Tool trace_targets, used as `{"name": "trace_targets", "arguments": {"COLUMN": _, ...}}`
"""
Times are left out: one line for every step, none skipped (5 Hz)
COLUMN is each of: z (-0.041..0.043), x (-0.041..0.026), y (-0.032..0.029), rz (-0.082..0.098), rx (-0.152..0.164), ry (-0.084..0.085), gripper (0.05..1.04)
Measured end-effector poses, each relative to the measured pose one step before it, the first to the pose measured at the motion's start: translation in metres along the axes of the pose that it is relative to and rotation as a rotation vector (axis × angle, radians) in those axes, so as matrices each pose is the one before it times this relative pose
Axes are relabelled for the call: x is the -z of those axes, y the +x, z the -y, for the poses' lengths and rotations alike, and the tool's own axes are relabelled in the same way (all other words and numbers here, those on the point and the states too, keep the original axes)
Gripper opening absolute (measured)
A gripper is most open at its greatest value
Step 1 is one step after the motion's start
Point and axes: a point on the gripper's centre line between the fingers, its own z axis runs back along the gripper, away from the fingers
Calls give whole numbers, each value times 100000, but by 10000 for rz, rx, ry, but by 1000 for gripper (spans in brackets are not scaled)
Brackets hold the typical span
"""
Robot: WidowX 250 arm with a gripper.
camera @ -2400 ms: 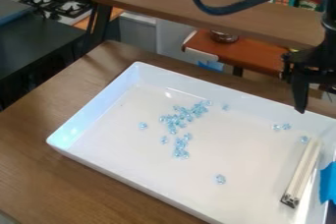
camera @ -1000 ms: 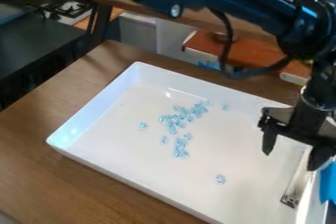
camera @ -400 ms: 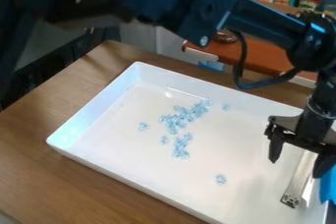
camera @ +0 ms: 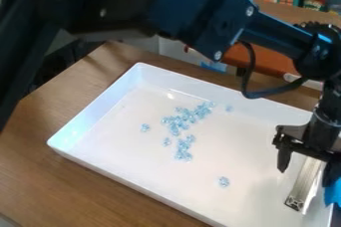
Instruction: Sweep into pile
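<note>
My gripper hangs open over the right side of the white tray, one finger to each side of the pale stick-like sweeper. The sweeper lies lengthwise near the tray's right wall, its upper part hidden behind the gripper. Whether the fingers touch it I cannot tell. Clear blue pieces form a loose cluster around the tray's middle, with a smaller clump just below. Single pieces lie apart: one to the left, one at the upper right of the cluster, one lower down.
The tray stands on a brown wooden table. Blue tape is at its right edge. My arm spans the top of the view from the upper left. Behind are a wooden shelf and a reddish-brown surface.
The arm has come in from the top and the gripper has moved over the sweeper, opening wide. Most recently it sank slightly. The pieces around the middle have not moved.
</note>
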Motion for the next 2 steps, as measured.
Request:
{"name": "trace_targets", "arguments": {"z": 362, "x": 450, "y": 320, "rz": -31, "rx": -129, "ry": -39, "gripper": 1001}}
{"name": "trace_targets", "arguments": {"z": 108, "x": 1020, "y": 243, "rz": -84, "rx": -133, "ry": 165, "gripper": 959}}
